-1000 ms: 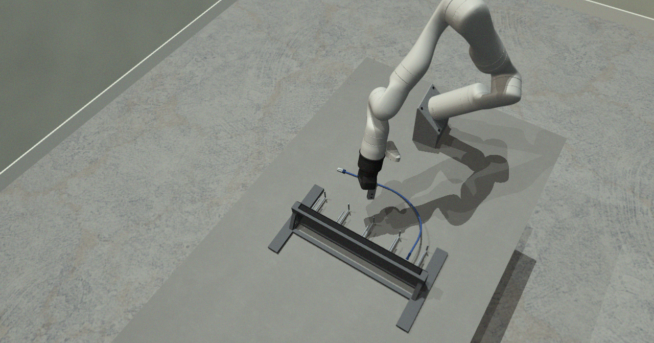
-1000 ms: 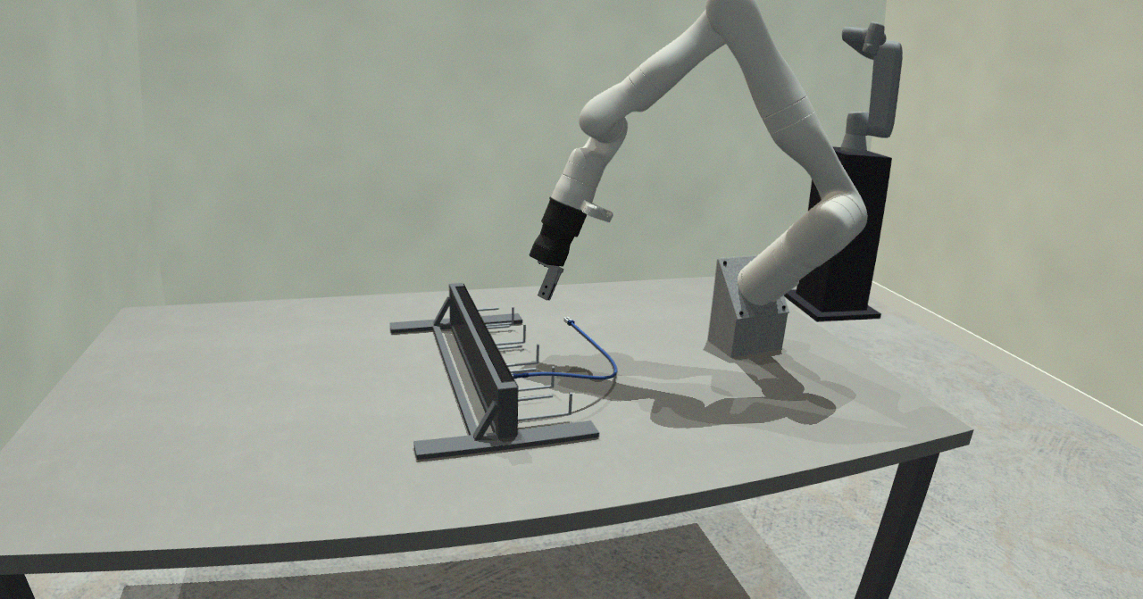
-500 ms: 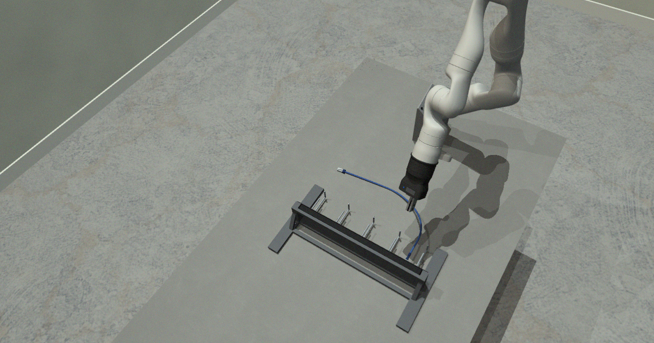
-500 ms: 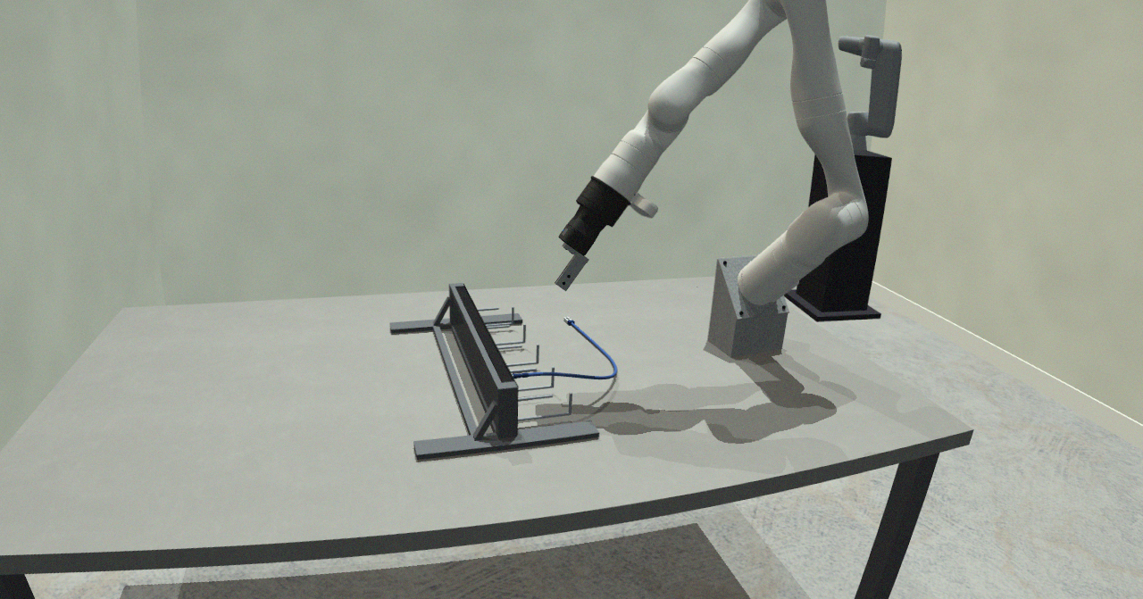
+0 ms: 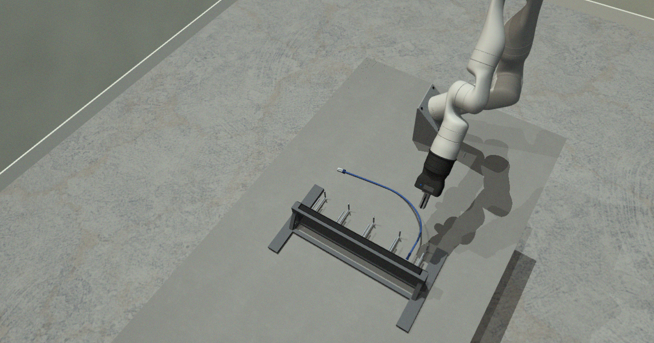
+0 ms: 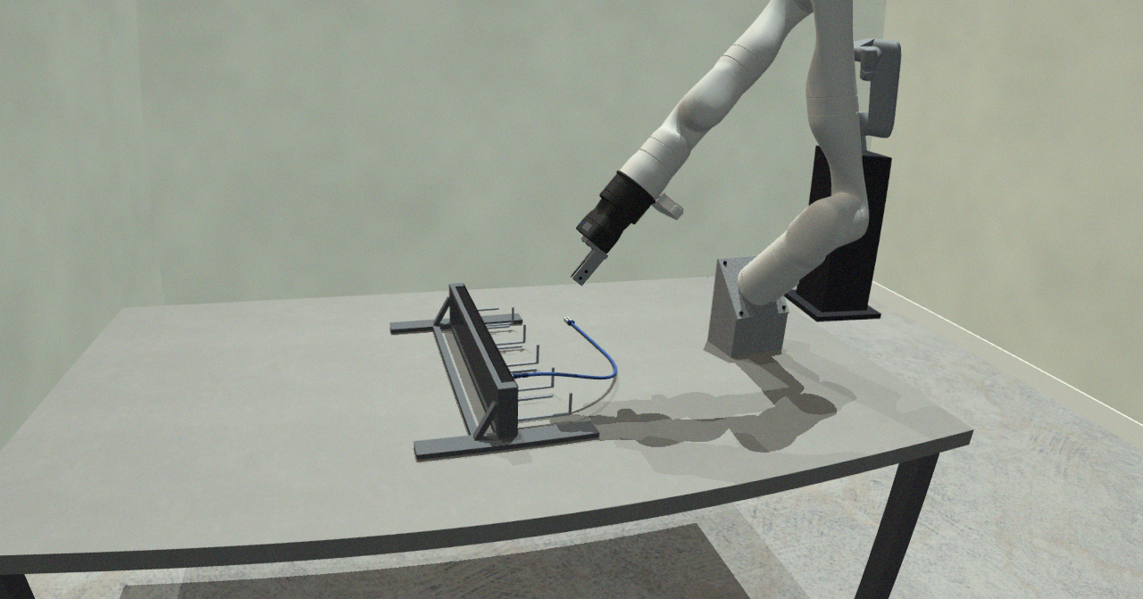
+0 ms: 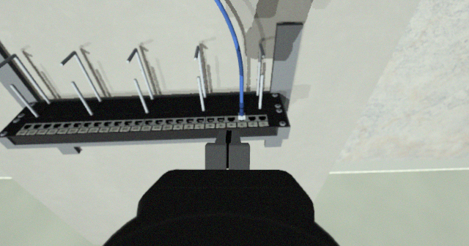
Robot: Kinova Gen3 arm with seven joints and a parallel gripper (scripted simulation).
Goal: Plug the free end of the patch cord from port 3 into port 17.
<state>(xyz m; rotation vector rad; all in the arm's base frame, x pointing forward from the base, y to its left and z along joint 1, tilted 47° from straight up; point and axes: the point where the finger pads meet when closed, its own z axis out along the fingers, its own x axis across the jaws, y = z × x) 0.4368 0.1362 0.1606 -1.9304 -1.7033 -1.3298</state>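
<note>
The gripper [image 5: 423, 201] [image 6: 587, 270] [image 7: 229, 143] is clenched on nothing, well apart from the blue patch cord [image 5: 396, 191] [image 6: 595, 376] [image 7: 234, 35], which bows out from the rack [image 5: 361, 248] [image 6: 484, 339] [image 7: 110, 140], likely light and springy, its free plug [image 5: 340, 170] [image 6: 568, 320] best gripped by its sides.

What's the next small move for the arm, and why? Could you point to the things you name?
Probably swing the shut, empty hand [image 5: 422, 207] [image 6: 579, 282] [image 7: 229, 143] back toward the cord's free plug [image 5: 340, 170] [image 6: 568, 320], staying above the rack [image 5: 361, 245] [image 6: 488, 355] [image 7: 146, 134]: the plug lies loose on the table, while the hand hangs near the cord's plugged end.
</note>
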